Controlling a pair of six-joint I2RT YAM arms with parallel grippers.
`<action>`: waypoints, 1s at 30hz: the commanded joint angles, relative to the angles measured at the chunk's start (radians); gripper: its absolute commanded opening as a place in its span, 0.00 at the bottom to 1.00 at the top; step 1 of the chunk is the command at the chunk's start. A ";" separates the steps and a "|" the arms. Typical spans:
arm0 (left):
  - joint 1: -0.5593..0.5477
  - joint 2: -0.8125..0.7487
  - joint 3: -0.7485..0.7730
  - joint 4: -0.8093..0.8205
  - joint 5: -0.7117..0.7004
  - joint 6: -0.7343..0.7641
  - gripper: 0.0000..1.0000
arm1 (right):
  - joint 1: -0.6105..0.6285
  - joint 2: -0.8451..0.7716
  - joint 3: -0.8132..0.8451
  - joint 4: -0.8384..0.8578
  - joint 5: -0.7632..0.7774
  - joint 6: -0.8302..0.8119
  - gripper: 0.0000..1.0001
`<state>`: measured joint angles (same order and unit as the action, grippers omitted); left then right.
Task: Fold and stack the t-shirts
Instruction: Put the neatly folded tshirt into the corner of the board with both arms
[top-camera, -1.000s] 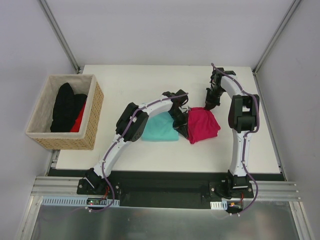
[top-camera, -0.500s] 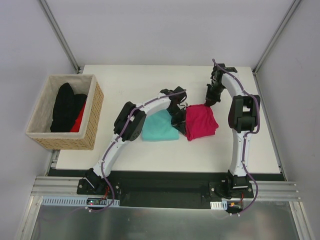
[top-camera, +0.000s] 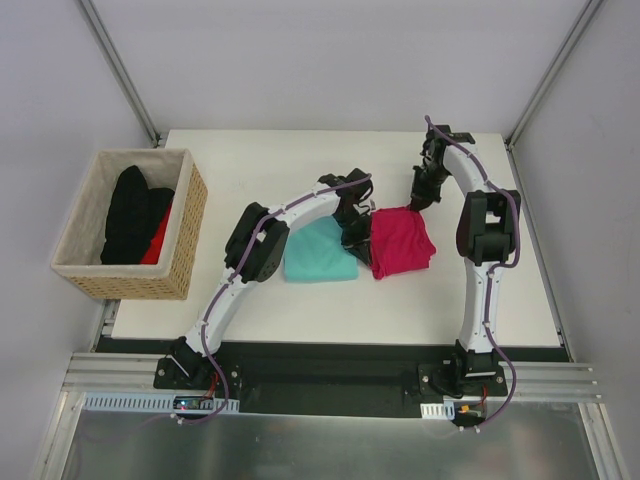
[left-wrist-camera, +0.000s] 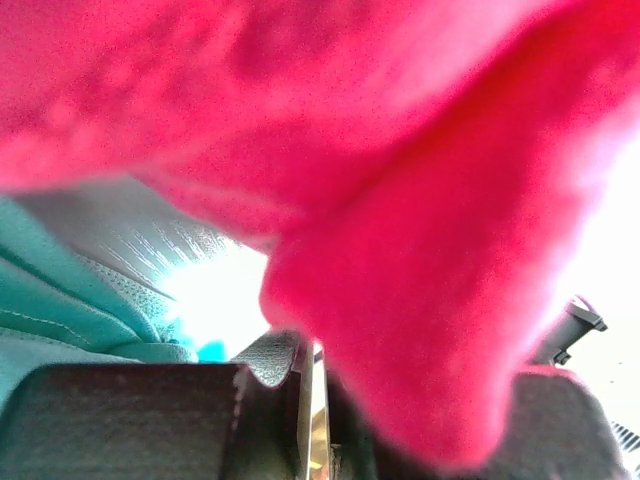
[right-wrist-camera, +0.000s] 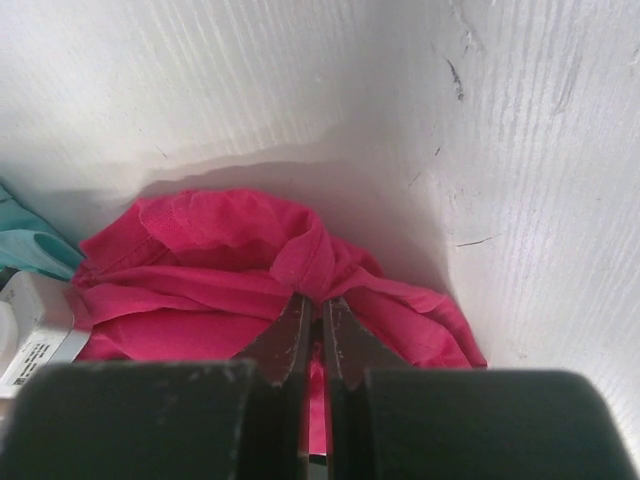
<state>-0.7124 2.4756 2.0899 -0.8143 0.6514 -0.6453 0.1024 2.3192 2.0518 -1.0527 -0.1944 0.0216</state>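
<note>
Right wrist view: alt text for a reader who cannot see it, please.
The right gripper is shut on a pinched fold of a crumpled magenta-pink cloth t-shirt on a white table. The edge of a teal-mint green cloth t-shirt shows at far left.

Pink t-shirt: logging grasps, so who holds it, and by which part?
Right gripper pinches the pink t-shirt at its far edge; left gripper at its left edge.

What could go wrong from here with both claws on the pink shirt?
1. The right claw pinches only a thin ridge of the pink t-shirt, so it might slip out when lifted.
2. The left claw grips right beside the folded teal t-shirt, and a sideways drag could rumple it.
3. The pink t-shirt looks bunched and may stack unevenly.
</note>
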 joint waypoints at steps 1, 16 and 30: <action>0.005 -0.070 0.038 -0.028 -0.015 -0.013 0.00 | 0.017 -0.050 0.054 -0.032 -0.030 0.008 0.01; 0.008 -0.106 0.068 -0.028 -0.035 -0.017 0.00 | 0.042 -0.060 0.108 -0.049 -0.046 0.017 0.01; 0.010 -0.119 0.050 -0.028 -0.035 -0.017 0.00 | 0.040 -0.050 0.103 -0.050 -0.048 0.011 0.01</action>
<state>-0.7116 2.4195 2.1220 -0.8204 0.6178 -0.6472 0.1417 2.3192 2.1204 -1.0626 -0.2241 0.0254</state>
